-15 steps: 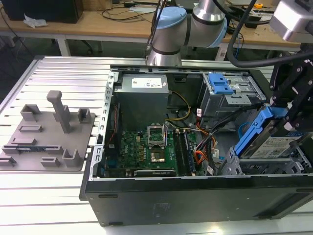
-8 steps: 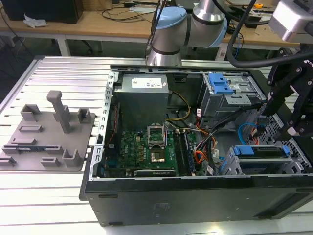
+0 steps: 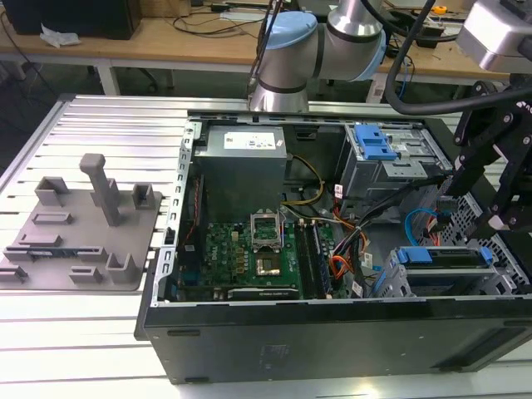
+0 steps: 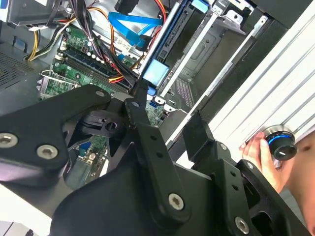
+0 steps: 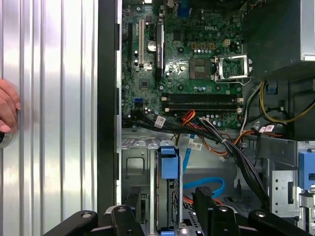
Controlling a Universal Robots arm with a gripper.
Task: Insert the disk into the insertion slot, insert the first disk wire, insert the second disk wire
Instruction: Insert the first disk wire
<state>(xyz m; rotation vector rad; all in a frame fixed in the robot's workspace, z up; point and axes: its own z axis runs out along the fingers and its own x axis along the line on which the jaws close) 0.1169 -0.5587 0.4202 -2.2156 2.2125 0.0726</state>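
Note:
The disk (image 3: 440, 256), silver in a bright blue carrier, sits in the insertion slot (image 3: 499, 281), a grey perforated cage at the case's front on the exterior view's right. In the first wrist view the disk (image 5: 168, 162) stands edge-on inside the slot (image 5: 134, 164). My gripper (image 5: 168, 212) hangs just above it, open. One black finger (image 5: 133, 212) is on each side of the carrier, with a gap to it. The second wrist view shows the gripper (image 4: 167, 105) over the blue carrier (image 4: 155, 71). A loose blue flat cable (image 5: 209, 183) lies beside the cage.
A second grey bay with a blue latch (image 3: 374, 141) sits further back. Black, orange and yellow wires (image 5: 216, 135) run between the motherboard (image 5: 197, 64) and the cage. A person's hand (image 5: 7, 105) rests on the ribbed table by the case. A grey fixture (image 3: 83, 224) stands on the exterior view's left.

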